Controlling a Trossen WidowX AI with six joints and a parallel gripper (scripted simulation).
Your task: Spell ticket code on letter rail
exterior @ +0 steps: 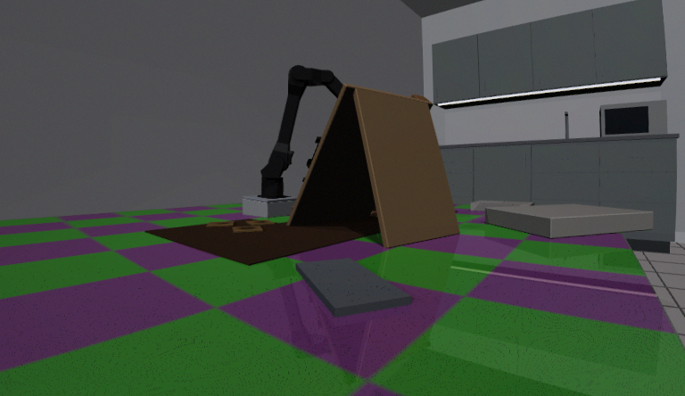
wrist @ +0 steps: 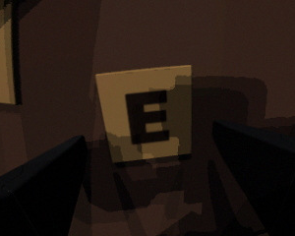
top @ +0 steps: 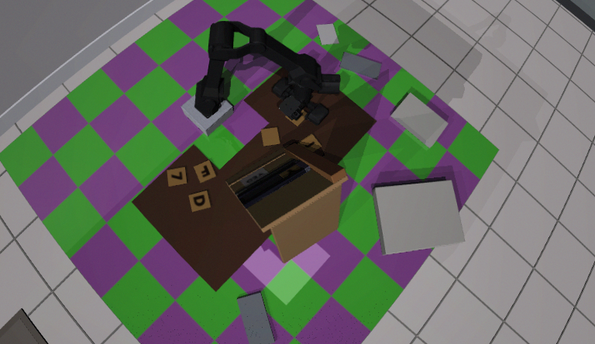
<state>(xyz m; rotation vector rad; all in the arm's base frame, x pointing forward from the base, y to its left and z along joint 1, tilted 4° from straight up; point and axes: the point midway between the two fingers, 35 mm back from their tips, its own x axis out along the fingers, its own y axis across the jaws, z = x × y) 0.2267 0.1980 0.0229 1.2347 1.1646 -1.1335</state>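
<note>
My gripper is open and empty, low over the dark mat, its fingers on either side of the E tile in the wrist view. Another tile is cut off at that view's left edge. In the top view, a tile with no readable letter and a partly hidden tile lie by the board. The 7 tile, F tile and D tile lie at left. The tan tent-shaped board carries a dark rail; its ticket is not clearly readable.
A brown ledge juts from the board's top near the gripper side. Pale slabs lie right of the board. Grey slabs lie beyond the dark mat. A small white block is at the back.
</note>
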